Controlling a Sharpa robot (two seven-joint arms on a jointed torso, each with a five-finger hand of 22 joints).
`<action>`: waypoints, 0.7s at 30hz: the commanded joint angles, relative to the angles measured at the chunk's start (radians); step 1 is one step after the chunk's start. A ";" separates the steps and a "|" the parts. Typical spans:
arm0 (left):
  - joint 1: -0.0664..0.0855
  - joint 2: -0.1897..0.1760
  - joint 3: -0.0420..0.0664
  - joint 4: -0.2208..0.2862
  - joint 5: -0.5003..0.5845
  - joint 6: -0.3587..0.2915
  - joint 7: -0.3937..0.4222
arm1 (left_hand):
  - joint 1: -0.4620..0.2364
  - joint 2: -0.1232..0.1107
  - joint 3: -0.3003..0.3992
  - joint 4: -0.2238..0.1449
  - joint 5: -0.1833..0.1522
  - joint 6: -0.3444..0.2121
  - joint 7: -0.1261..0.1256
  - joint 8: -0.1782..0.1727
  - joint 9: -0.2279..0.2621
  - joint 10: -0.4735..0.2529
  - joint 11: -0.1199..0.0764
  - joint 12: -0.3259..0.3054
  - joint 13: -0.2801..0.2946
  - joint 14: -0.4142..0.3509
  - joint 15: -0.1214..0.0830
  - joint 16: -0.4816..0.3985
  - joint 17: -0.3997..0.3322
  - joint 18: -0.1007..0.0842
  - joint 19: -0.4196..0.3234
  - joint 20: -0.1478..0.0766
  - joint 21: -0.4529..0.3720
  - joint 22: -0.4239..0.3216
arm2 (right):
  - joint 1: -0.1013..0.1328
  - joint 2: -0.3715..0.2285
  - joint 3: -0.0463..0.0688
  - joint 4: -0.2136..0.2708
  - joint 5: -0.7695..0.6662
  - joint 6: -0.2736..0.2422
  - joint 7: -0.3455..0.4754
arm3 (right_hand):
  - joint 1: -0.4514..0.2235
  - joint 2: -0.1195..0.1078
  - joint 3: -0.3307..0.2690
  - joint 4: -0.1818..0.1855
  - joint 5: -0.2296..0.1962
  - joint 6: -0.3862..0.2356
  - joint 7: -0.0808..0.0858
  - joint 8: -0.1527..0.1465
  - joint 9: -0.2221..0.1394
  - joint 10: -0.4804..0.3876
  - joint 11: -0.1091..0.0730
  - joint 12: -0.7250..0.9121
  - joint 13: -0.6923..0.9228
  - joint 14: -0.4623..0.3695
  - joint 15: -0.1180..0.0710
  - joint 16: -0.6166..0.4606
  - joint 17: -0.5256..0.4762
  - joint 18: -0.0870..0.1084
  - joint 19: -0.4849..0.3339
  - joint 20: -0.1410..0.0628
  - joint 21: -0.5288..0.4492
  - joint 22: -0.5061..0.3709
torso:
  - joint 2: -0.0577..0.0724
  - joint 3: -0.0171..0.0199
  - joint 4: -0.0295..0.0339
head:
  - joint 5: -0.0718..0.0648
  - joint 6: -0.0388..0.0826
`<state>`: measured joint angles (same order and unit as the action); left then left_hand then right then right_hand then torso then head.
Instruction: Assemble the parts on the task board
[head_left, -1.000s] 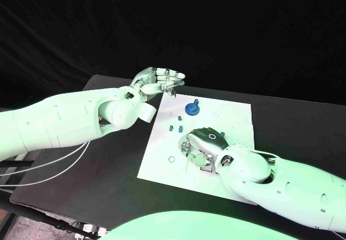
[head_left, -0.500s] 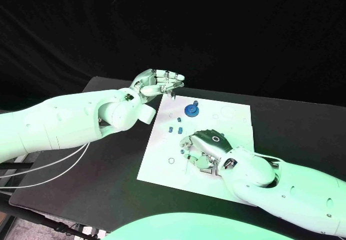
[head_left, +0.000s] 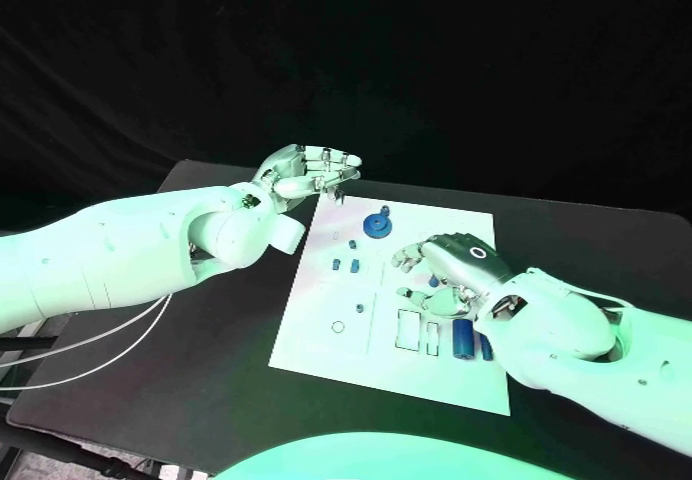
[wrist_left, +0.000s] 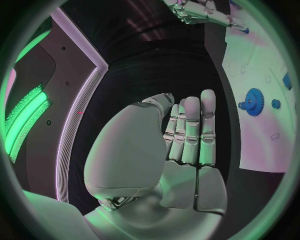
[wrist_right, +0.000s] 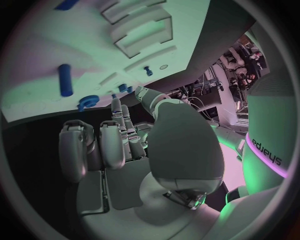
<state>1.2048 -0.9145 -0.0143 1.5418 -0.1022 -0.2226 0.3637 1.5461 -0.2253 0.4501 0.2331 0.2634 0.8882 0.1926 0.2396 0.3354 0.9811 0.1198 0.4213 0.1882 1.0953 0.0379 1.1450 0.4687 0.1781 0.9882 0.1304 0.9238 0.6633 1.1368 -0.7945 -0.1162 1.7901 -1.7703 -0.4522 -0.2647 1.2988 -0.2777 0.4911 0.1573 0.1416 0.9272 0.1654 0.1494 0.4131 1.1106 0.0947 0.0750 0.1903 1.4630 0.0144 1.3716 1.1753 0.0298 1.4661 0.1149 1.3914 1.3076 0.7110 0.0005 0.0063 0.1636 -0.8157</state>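
White task board (head_left: 346, 345) at frame centre, bearing a blue gear (head_left: 379, 223) near its upper edge and blue cylinders (head_left: 463, 338) toward its right. Left hand (head_left: 306, 172), upper centre, fingers curled in, holding nothing. Right hand (head_left: 450, 262), centre right over the board; grip cannot be told.

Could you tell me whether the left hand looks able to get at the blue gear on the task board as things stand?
Probably yes. The left hand hovers by the task board's far corner holding nothing, the blue gear lies uncovered close by, and the right hand sits further along the board, off that path.
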 joint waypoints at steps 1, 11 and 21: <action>0.001 0.001 0.000 0.001 0.003 0.011 0.003 | -0.005 -0.008 0.005 -0.001 0.001 -0.008 -0.001 -0.006 -0.001 -0.008 0.001 0.006 0.001 -0.004 0.004 -0.004 -0.001 0.006 -0.002 -0.001 -0.004 -0.002 | 0.030 -0.035 0.001 0.007 0.059 0.066 -0.008 | 0.004 0.010 -0.036 0.002 0.000 -0.005 -0.010 -0.007 -0.003 -0.020 0.000 0.003 -0.003 0.027 -0.001 0.001 0.004 0.017 0.010 0.001 -0.016 0.165 | -0.001 -0.0007 -0.0013 | -0.017 0.009; 0.001 0.003 -0.002 -0.002 0.003 0.014 0.004 | -0.006 -0.009 0.005 -0.001 0.001 -0.009 -0.001 -0.006 -0.001 -0.010 0.002 0.006 0.001 -0.004 0.004 -0.004 -0.001 0.006 -0.002 -0.001 -0.004 -0.002 | 0.076 -0.071 0.002 -0.046 0.059 0.238 0.002 | 0.105 0.073 -0.279 0.061 0.002 -0.023 -0.040 -0.030 -0.019 -0.105 0.014 0.020 -0.023 0.019 0.009 -0.004 -0.016 0.026 -0.008 0.010 -0.070 0.142 | 0.001 0.0012 -0.0016 | -0.032 0.020; 0.001 0.001 -0.003 -0.003 0.003 0.014 0.003 | -0.006 -0.009 0.005 -0.001 0.001 -0.009 -0.001 -0.006 -0.001 -0.010 0.002 0.006 0.001 -0.004 0.004 -0.004 -0.001 0.006 -0.002 -0.001 -0.004 -0.002 | 0.076 -0.055 -0.002 -0.072 0.053 0.308 0.003 | 0.153 0.097 -0.302 0.095 0.011 -0.003 -0.038 -0.022 -0.019 -0.096 0.009 0.051 -0.027 0.022 0.006 0.001 -0.013 0.025 -0.001 0.008 -0.063 0.146 | 0.002 0.0000 0.0000 | -0.031 0.019</action>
<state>1.2047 -0.9141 -0.0178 1.5379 -0.1022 -0.2218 0.3619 1.5420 -0.2294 0.4501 0.2331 0.2634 0.8882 0.1926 0.2396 0.3355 0.9775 0.1234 0.4213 0.1880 1.0953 0.0379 1.1450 0.4688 0.1780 0.9882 0.1304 0.9239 0.6633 1.2136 -0.8523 -0.1176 1.7203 -1.7117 -0.2090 -0.2648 1.4415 -0.1830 0.1883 0.2476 0.1473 0.9161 0.1282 0.1233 0.3943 1.0059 0.1034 0.1216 0.1638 1.4666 0.0179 1.3700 1.1615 0.0458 1.4590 0.1220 1.3262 1.3074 0.7118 0.0011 0.0054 0.1321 -0.7958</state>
